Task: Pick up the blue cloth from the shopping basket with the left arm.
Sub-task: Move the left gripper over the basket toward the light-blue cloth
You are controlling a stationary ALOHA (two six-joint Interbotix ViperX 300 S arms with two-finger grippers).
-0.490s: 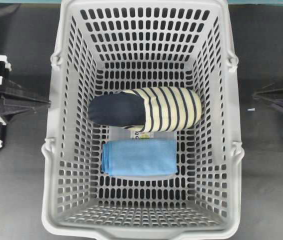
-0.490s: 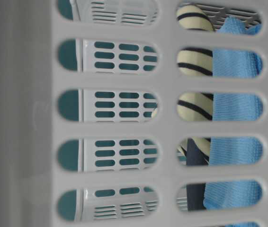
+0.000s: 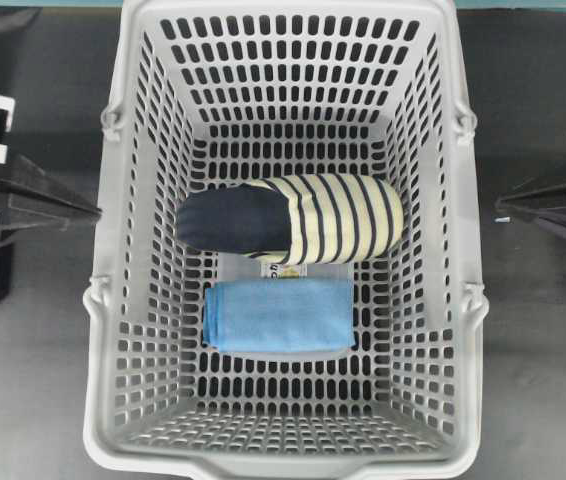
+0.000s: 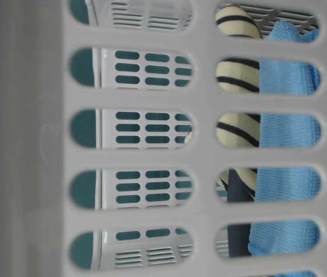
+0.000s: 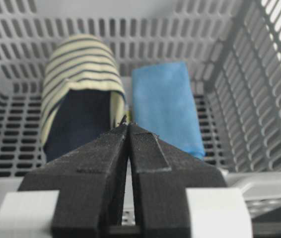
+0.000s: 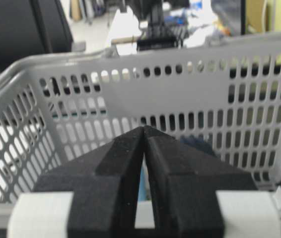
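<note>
Overhead exterior view: the left pincer (image 3: 88, 208) is sitting outside the shopping basket (image 3: 113, 300), over the dark surface (image 3: 33, 380), tips pointing at the basket's side wall. The right pincer (image 3: 508, 205) is sitting the same way on the opposite side. Neither is touching anything.

Left wrist view: the left pincer (image 5: 128, 130) is showing its fingers pressed together, nothing between them. It is looking over the basket rim (image 5: 259, 179) down onto the floor. The blue cloth (image 5: 165, 106) is lying ahead of and below the tips, slightly to their right, flat and folded into a neat rectangle. Judgement: flat on a slotted floor, it is offering only its folded edges or a pinch of its top layer as a grip.

The rolled striped fabric (image 5: 78, 94), navy and cream, is lying ahead and to the left of the tips, just beside the cloth. A white label (image 3: 293, 270) is showing between the two items in the overhead view.

Right wrist view: the right pincer (image 6: 144, 133) is also pressed together and empty, facing the basket's outer wall (image 6: 130, 99).

Judgement: the reach is not yet begun; the left pincer will need to spread before descending, keeping clear of the rim and the striped roll.
</note>
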